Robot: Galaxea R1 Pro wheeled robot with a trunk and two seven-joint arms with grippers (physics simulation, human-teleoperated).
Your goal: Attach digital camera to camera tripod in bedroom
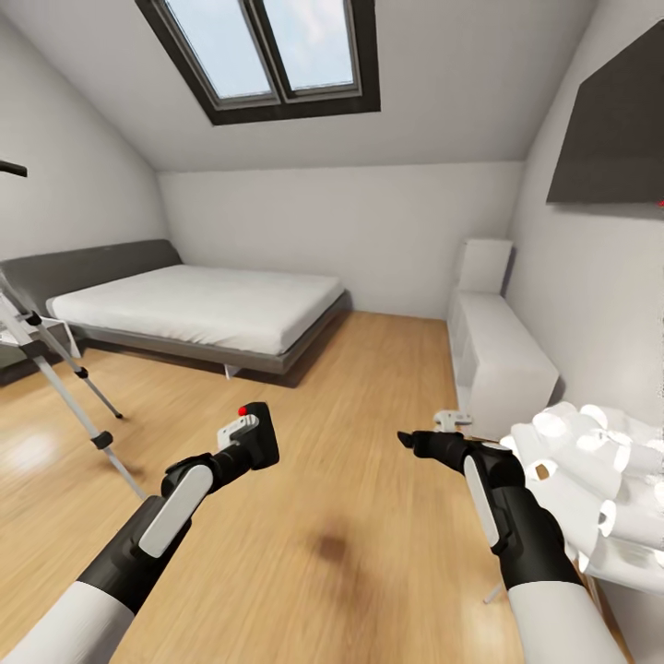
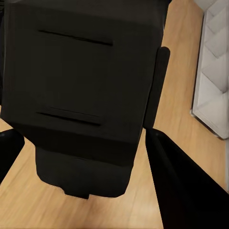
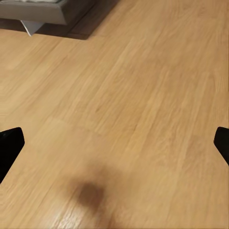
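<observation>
**Camera in hand, tripod off to the side**

While the left claw (image 1: pixel 247 441) is clenched on the digital camera (image 1: pixel 255 433), the main risk is a slip: the hold looks to be on the camera's body alone, out at the end of a stretched arm above bare wood floor (image 1: pixel 350 516). In the left wrist view the black camera (image 2: pixel 81 95) sits squarely between the fingers (image 2: pixel 186 186), pressed close on both sides, so the grip seems sound, though a sharp swing could still shake it loose. The red button (image 1: pixel 243 410) points up.

The right claw (image 1: pixel 410 440) is released and holds nothing; in its own view its tips (image 3: pixel 9 145) stand wide apart over the floor.

Farther out, the camera tripod (image 1: pixel 55 369) stands at the left edge of the head view, well apart from the camera, its silver legs splayed and its head cut off by the frame. Swinging left could knock a leg with the arm and topple it. Beyond lies the bed (image 1: pixel 198 309), and a white shelf unit (image 1: pixel 503 355) lines the right wall.
</observation>
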